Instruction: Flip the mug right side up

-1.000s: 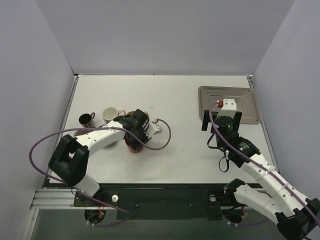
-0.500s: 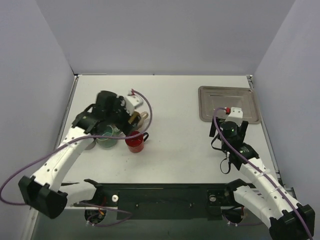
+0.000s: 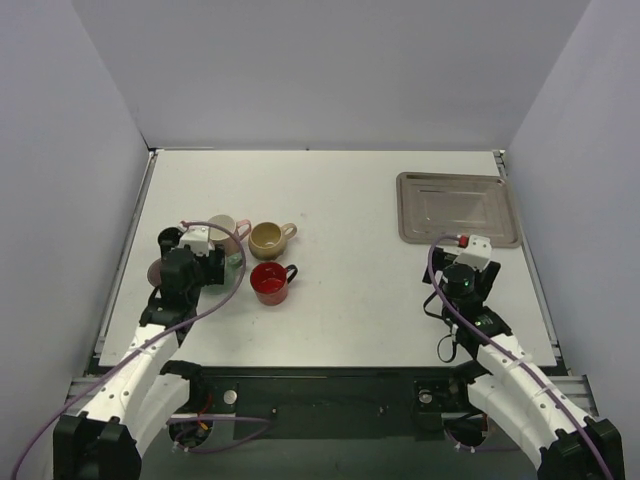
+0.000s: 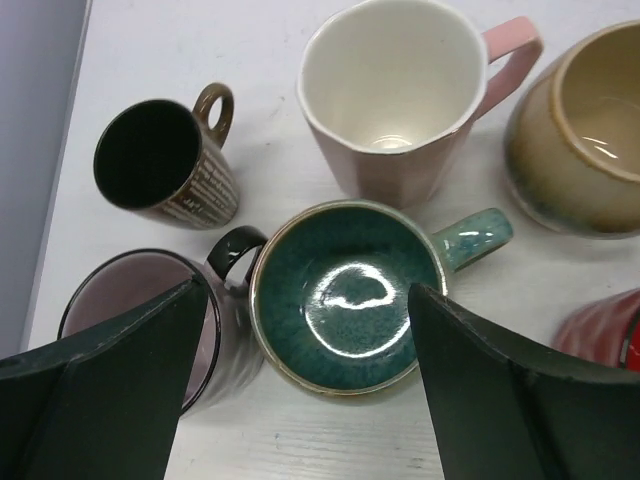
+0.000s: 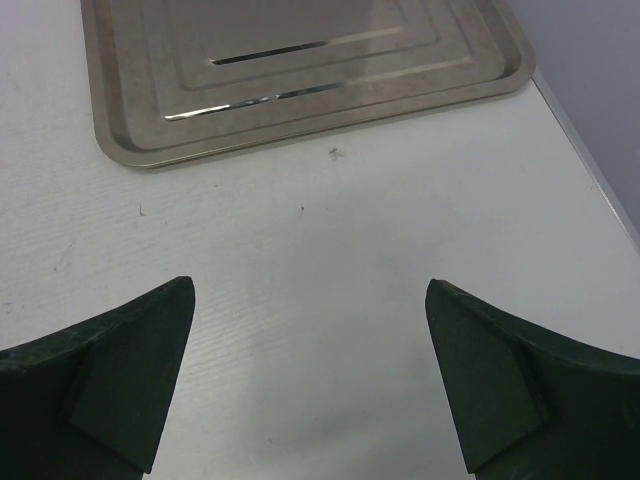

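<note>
A red mug (image 3: 269, 283) stands mouth up on the white table, handle pointing right; only its edge (image 4: 600, 325) shows in the left wrist view. My left gripper (image 3: 195, 262) hangs open to the left of it, over a cluster of upright mugs. Seen from the left wrist, its fingers stand wide either side of a green mug (image 4: 345, 295), touching nothing, and the left gripper (image 4: 305, 290) holds nothing. My right gripper (image 3: 466, 272) is open above bare table, and in its own wrist view the right gripper (image 5: 310, 285) is empty.
Around the green mug stand a black mug (image 4: 160, 165), a pink-handled white mug (image 4: 390, 100), a tan mug (image 3: 267, 238) and a purple mug (image 4: 120, 310), all mouth up. A metal tray (image 3: 457, 208) lies at the back right, just beyond the right gripper.
My left gripper has opened, let go of the red mug and drawn back to the near left; the red mug is left standing upright. The right arm pulled back toward its base.
</note>
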`<state>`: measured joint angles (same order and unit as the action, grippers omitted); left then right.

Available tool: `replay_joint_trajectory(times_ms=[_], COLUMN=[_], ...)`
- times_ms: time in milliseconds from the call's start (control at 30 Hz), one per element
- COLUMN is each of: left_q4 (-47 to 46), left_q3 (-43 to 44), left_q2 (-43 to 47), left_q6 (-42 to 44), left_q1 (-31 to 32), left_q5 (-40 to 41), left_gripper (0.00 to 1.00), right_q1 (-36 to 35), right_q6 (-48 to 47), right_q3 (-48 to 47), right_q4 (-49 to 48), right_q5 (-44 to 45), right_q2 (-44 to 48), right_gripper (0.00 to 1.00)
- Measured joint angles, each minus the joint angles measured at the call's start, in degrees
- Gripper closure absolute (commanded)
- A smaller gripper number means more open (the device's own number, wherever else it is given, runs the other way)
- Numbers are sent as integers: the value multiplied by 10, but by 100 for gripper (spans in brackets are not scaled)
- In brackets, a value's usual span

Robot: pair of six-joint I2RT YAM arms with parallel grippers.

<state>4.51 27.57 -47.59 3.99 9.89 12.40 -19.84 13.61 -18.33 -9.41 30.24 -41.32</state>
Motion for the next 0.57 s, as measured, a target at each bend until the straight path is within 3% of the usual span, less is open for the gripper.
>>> replay_joint_trajectory(times_ms=[300, 567], left_q4=[-186, -232], left_q3=[-124, -132], left_q2=[46, 24], left_q6=[-23, -23], left_q1=[0, 0], left_q5=[50, 48], left_gripper=[3, 3], right_q1=[0, 0], right_q6=[-3, -4], right_q3=[38, 39], right_q4=[-47, -61], right_q5=[21, 30], right_q2=[16, 19], right_gripper=[7, 7])
